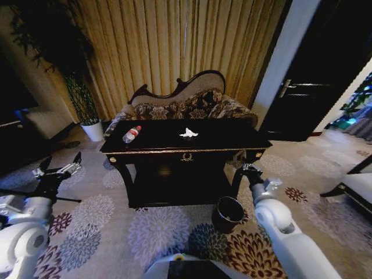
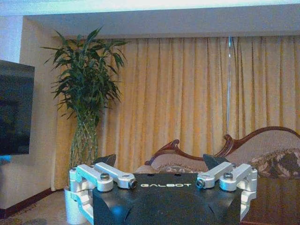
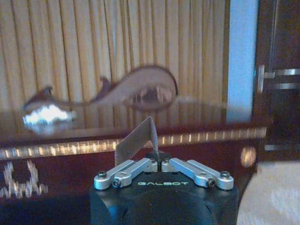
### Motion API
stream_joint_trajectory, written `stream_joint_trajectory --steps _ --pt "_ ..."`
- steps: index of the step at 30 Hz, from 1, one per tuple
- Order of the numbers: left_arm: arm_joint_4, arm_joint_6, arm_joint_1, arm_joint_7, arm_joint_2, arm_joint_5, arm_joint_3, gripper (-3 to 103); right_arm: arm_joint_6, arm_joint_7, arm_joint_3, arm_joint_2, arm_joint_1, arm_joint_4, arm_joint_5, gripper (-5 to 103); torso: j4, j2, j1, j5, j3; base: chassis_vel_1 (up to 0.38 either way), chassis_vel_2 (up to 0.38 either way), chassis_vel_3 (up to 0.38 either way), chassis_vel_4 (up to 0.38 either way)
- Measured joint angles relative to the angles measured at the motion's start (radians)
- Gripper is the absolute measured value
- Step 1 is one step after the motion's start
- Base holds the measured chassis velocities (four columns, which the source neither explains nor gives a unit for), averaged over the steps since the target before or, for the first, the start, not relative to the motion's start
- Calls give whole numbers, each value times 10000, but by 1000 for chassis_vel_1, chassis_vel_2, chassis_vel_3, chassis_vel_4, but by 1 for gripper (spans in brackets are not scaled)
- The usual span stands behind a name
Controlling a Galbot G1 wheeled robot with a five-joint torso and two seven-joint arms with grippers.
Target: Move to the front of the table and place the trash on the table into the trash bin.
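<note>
Left to right: your left tool hangs out at the left, well clear of the counter, fingers spread wide with nothing between them; the left wrist view shows the same open spread against the plant and curtain. On the counter's left part lies the bottle, red cap toward the far edge. Near the middle sits the crumpled tissue, apart from the bottle. The trash bin stands on the carpet just in front of the counter's right leg. Your right tool is at the right front corner, at about top level, above and beside the bin; its fingers are pressed together around a thin grey strip that sticks up from the tips. Can't tell what that strip is. Step in hand, as I judge it: you're at the front already, a piece is pinched on the right, so it's carry-to-bin. Next move calls for centring the right tool over the bin's mouth before letting go. Bottle and tissue not yet binned.
</note>
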Motion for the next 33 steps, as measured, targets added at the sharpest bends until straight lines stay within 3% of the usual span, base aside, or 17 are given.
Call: stream_joint_trajectory --steps 18,33 --pt "117 -94 12 68 -125 180 153 100 222 -653 -731 605 940 -3823 -409 0 0 -3 3 -1 1 0 0 0 0" --pt "151 -136 29 70 -221 256 261 100 1246 -919 -1032 1337 2259 -8156 -1562 0 1 -1 2 -1 0 0 0 0 0"
